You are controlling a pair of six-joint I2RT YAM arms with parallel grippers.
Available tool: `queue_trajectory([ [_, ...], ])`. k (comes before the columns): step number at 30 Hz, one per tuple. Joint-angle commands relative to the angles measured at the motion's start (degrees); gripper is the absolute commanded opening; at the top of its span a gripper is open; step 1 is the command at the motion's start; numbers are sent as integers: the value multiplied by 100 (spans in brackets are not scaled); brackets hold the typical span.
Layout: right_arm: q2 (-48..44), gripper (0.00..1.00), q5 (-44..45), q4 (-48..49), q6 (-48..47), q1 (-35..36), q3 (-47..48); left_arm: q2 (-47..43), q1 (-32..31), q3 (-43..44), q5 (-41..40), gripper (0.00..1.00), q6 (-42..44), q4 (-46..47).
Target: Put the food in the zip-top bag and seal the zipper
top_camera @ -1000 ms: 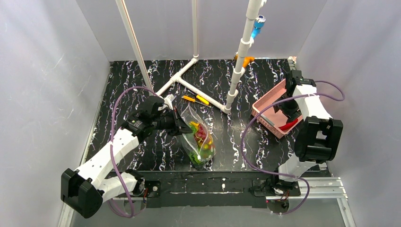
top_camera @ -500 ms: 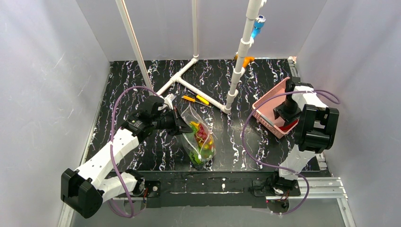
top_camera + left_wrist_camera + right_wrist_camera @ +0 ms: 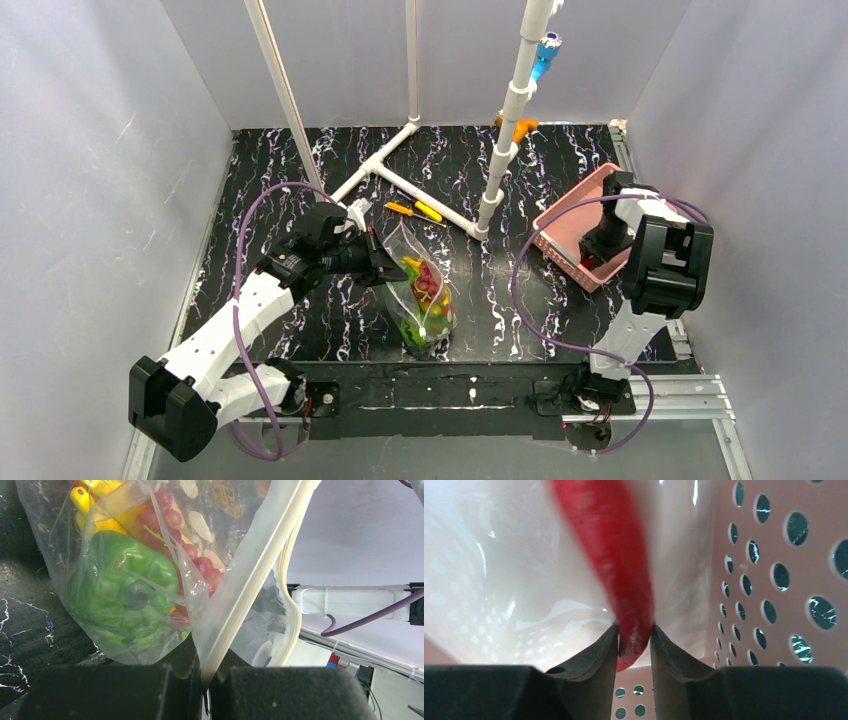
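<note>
Glossy clear plastic bag [image 3: 165, 570], smooth pink plastic basket [image 3: 774, 555].

There is one zip-top bag [image 3: 421, 298], and through it show one green pepper [image 3: 122, 585], one bunch of dark red grapes [image 3: 187, 550] and yellow bananas [image 3: 97, 512] too crowded to count. One red long pepper [image 3: 614, 565] is in the one pink basket [image 3: 572, 205] by the right edge of the table [image 3: 270, 170]. Toward the far edge lie two tools, an orange-handled tool [image 3: 399, 209] and a yellow-handled tool [image 3: 428, 211].
</note>
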Motion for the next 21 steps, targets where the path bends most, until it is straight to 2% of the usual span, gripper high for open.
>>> queue_trajectory([
  [1, -225, 31, 22, 184, -235, -17, 56, -44, -17, 214, 46, 0, 78, -120],
  [9, -1265, 14, -83, 225, -811, 98, 164, 31, -17, 265, -52, 0, 81, -242],
  [17, -2713, 1, -15, 292, -1269, 398, -296, 101, -18, 309, -96, 0, 22, -302],
  [21, -3588, 1, -430, 446, -1590, 786, -732, 121, -17, 277, -130, 0, -39, -265],
])
